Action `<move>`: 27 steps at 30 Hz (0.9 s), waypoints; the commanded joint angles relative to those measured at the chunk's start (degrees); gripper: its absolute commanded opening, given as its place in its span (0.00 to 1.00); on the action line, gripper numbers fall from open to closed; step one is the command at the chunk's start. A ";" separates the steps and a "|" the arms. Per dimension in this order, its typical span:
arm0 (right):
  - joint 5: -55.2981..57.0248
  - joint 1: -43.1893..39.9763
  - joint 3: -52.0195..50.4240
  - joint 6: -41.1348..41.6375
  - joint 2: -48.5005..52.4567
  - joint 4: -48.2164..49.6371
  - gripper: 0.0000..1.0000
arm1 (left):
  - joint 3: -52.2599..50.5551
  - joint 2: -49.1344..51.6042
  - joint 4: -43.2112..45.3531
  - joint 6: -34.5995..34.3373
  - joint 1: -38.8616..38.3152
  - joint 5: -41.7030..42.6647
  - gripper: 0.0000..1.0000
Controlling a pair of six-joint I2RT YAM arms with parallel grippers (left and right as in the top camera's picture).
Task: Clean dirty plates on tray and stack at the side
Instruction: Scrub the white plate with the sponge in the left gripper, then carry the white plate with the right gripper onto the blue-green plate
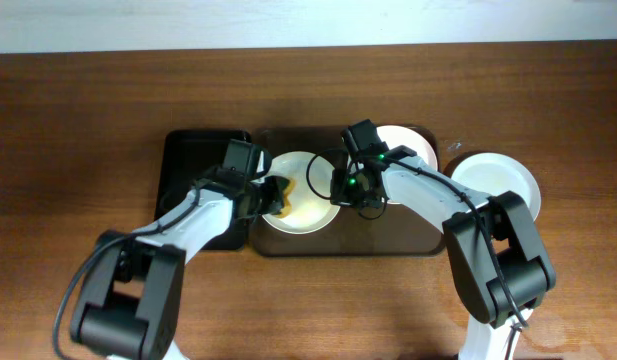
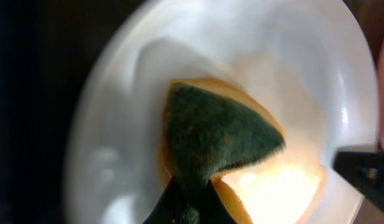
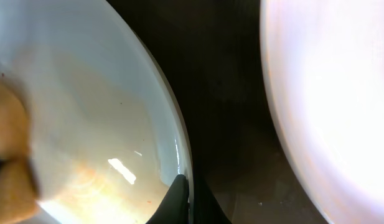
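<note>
A pale plate (image 1: 306,168) lies at the left end of the dark brown tray (image 1: 388,245). My left gripper (image 1: 268,195) is shut on a yellow sponge with a green scouring side (image 2: 216,137) and presses it on this plate (image 2: 291,56). My right gripper (image 1: 341,190) is shut on the plate's right rim (image 3: 179,149), with one finger inside and one outside. A second white plate (image 1: 406,145) sits on the tray's back right and shows in the right wrist view (image 3: 335,93). A third white plate (image 1: 500,180) lies on the table right of the tray.
A smaller black tray (image 1: 193,160) stands against the brown tray's left side, under my left arm. The wooden table (image 1: 88,120) runs to a white wall at the back.
</note>
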 commanded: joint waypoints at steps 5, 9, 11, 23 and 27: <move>6.14 0.31 -0.11 -4.35 -4.35 -1.64 0.04 | -0.50 -16.81 -2.08 3.26 1.25 -1.09 0.00; 10.60 0.31 -0.11 -9.22 -10.80 -2.93 0.04 | -0.50 -19.89 -7.54 3.69 1.95 -4.15 0.00; 16.46 0.31 -0.11 -10.67 -14.64 -5.73 0.04 | -0.52 -19.93 -11.56 3.67 2.95 -8.31 0.00; 48.30 8.83 -0.11 -17.84 -25.51 -11.37 0.04 | -0.57 -19.93 -15.74 3.85 8.24 -14.45 0.00; 60.52 16.33 -0.11 -17.79 -25.51 -11.30 0.04 | -0.57 -19.93 -15.72 3.85 8.28 -14.82 0.00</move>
